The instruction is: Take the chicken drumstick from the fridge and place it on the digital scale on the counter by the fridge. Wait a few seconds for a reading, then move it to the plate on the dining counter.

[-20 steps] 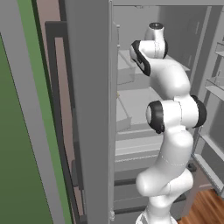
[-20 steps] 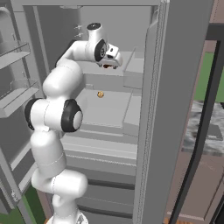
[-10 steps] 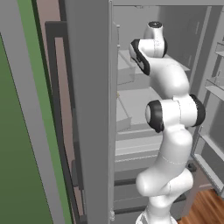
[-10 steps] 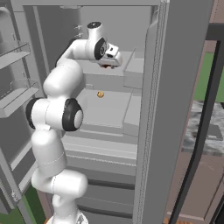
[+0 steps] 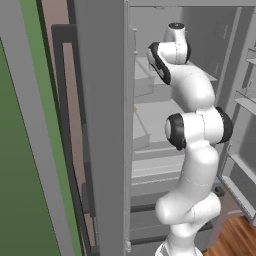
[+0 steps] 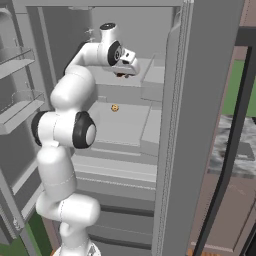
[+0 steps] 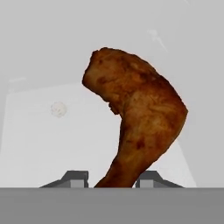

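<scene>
Reddish-brown chicken drumstick [image 7: 135, 127] on upper shelf inside open fridge [image 6: 125, 130].

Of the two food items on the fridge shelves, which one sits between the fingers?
The chicken drumstick on the upper shelf: large, reddish-brown, its narrow end between the fingers. The small round orange item lies alone on the shelf below.

My white arm bends up tall and reaches forward, my gripper [image 7: 112, 180] is up high at the end of it, and my two dark fingertips [image 7: 77, 178] stand a little way apart from each other.
</scene>
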